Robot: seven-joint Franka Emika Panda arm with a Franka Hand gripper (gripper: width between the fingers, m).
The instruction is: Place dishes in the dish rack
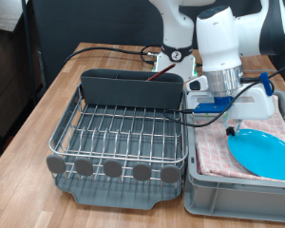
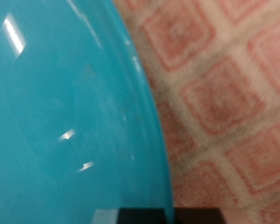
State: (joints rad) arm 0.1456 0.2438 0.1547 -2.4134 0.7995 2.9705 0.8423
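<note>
Low over the plate (image 1: 263,152), which lies on the cloth (image 1: 218,144) in the bin (image 1: 237,197), the gripper (image 1: 232,120) has its fingers shut on the rim. A pinch on the thin, glossy rim could slip, or snag cloth; the rack (image 1: 119,138) holds no plate.

My gripper (image 1: 232,124) sits low over the plate (image 1: 265,152). The plate looks like smooth, shiny blue plastic, and up close bright spots of light sit on it. The cloth (image 2: 229,89) under it is soft and matt, woven in pink and cream squares. The bin (image 1: 239,199) holding it is dull grey plastic. The dish rack (image 1: 123,138) is thin shiny metal wire, on a dark grey plastic tray. The table (image 1: 47,104) is smooth brown wood.
</note>
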